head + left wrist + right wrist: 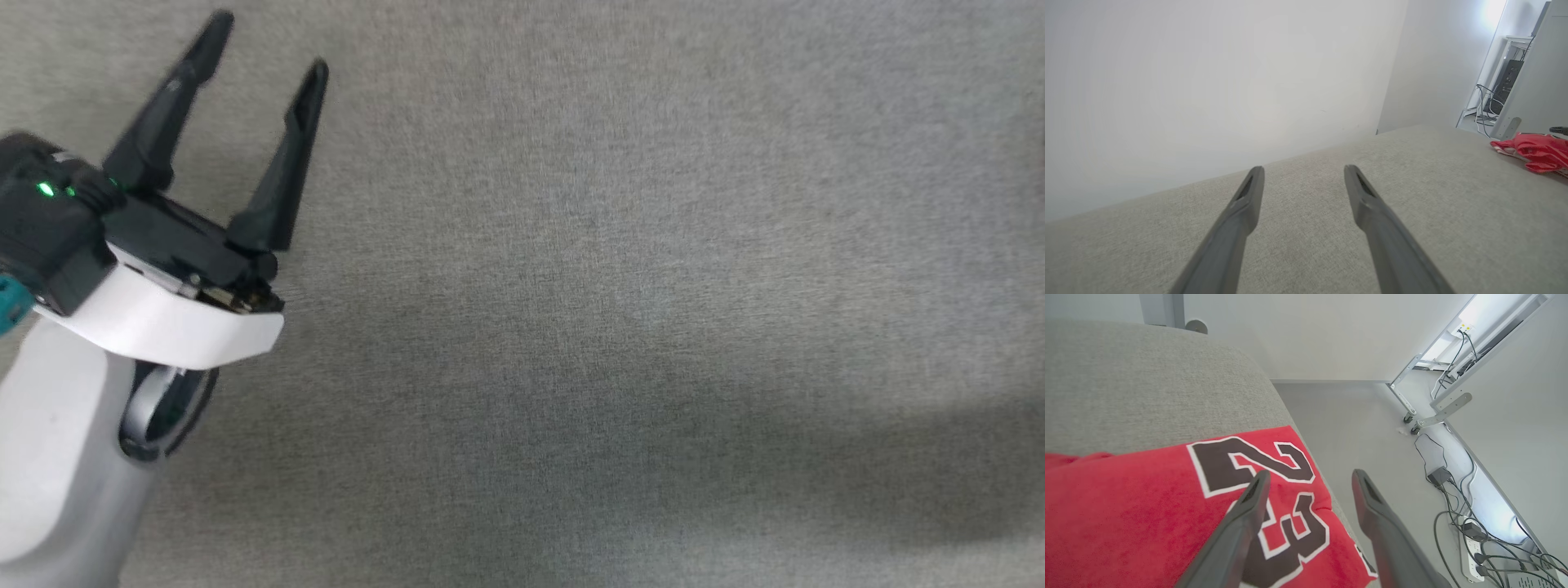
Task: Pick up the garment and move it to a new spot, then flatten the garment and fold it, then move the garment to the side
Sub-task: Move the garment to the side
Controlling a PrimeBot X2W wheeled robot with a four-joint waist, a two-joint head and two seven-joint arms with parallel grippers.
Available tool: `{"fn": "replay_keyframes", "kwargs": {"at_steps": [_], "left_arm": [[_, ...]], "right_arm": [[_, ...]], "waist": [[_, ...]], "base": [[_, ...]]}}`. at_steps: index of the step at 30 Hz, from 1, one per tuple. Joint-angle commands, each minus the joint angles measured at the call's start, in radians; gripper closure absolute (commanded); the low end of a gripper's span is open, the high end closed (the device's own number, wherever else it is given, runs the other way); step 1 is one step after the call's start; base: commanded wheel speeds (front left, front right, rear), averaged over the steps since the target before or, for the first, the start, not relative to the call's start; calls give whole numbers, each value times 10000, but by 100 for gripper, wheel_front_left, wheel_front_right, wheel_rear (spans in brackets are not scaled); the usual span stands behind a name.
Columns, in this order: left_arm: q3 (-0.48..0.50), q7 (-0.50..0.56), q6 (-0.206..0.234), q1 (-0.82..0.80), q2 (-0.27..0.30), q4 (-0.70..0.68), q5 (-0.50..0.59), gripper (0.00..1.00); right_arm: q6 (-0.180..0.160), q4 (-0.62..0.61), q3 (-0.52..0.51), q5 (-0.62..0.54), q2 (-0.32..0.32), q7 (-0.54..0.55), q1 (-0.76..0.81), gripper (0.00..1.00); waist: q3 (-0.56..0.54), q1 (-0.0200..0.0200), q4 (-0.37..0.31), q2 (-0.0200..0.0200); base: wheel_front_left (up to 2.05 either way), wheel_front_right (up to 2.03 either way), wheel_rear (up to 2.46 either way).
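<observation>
One red garment [1126,506], black white-edged 23 showing, lies at 8 o'clock in the right wrist view on a grey cushion [1126,375], beside its edge. Cables [1453,522] trail on the floor [1363,428] at 4 o'clock. Right gripper [1309,475] hangs over the garment, fingers apart, empty. Left gripper [269,45], at 10 o'clock in the head view, is spread too, holding nothing.

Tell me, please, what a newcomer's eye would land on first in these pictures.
The red jersey with its black 23, lying at the edge of the grey cushion, stands out at once, with the right fingers spread open over it. Next come the left fingers, open over bare cushion, and the tangle of cables on the floor.
</observation>
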Motion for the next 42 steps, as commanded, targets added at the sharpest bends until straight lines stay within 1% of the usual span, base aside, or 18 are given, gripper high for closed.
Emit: {"fn": "replay_keyframes", "kwargs": {"at_steps": [1, 3, 6, 9, 14, 17, 22, 28, 31, 33, 37, 42], "left_arm": [[95, -49, 8, 275, -129, 97, 40, 0], [198, -48, 8, 629, -370, 248, 35, 0], [372, -49, 8, 1235, -724, 460, 11, 0], [648, -49, 9, 1931, -1069, 706, 26, 0], [1077, -49, 9, 3139, -1646, 1158, -24, 0], [1300, -49, 9, 3764, -1883, 1447, 17, 0], [1601, -49, 9, 4589, -2174, 1766, 88, 0], [2032, -49, 9, 5377, -2406, 1976, 129, 0], [2163, -49, 9, 5707, -2502, 2033, 158, 0], [2231, -49, 9, 5848, -2533, 2066, 194, 0], [2495, -49, 9, 6125, -2650, 1961, 241, 0], [2665, -49, 9, 6477, -2737, 1831, 305, 0]], "right_arm": [[-7, -15, 187, 129, -74, -127, 206, 0], [-7, -76, 679, 193, -137, -263, 429, 0], [-7, -179, 1482, 430, -66, -566, 816, 0], [-7, -274, 2341, 848, 287, -906, 1264, 0], [-7, -166, 3437, 1569, 1017, -1741, 2149, 0], [-6, -57, 4146, 1858, 1381, -2224, 2697, 0], [-6, 150, 5230, 2255, 1775, -2811, 3395, 0], [-6, 283, 6180, 2811, 2237, -3587, 3650, 0], [-7, 152, 6329, 3084, 2445, -3963, 3850, 0], [-7, -39, 6221, 3273, 2589, -4144, 4096, 0], [-6, -662, 6035, 3282, 2774, -4308, 4726, 0], [-6, -1585, 5882, 3067, 2929, -4239, 5635, 0]], "waist": [[-566, 0, 123, 0], [-991, 0, 187, 0], [-1681, 0, 322, 0], [-2360, 0, 476, 0], [-3393, 0, 836, 0], [-3866, 0, 1124, 0], [-4490, 0, 1571, 0], [-5051, 0, 1810, 0], [-5319, 0, 1857, 0], [-5483, 0, 1905, 0], [-5725, 0, 1906, 0], [-5944, 0, 1844, 0]], "base": [[0, 0, 0], [0, 0, 0], [0, 0, 0], [0, 0, 0], [0, 0, 0], [0, 0, 0], [0, 0, 0], [0, 0, 0], [0, 0, 0], [0, 0, 0], [0, 0, 0], [0, 0, 0]]}}
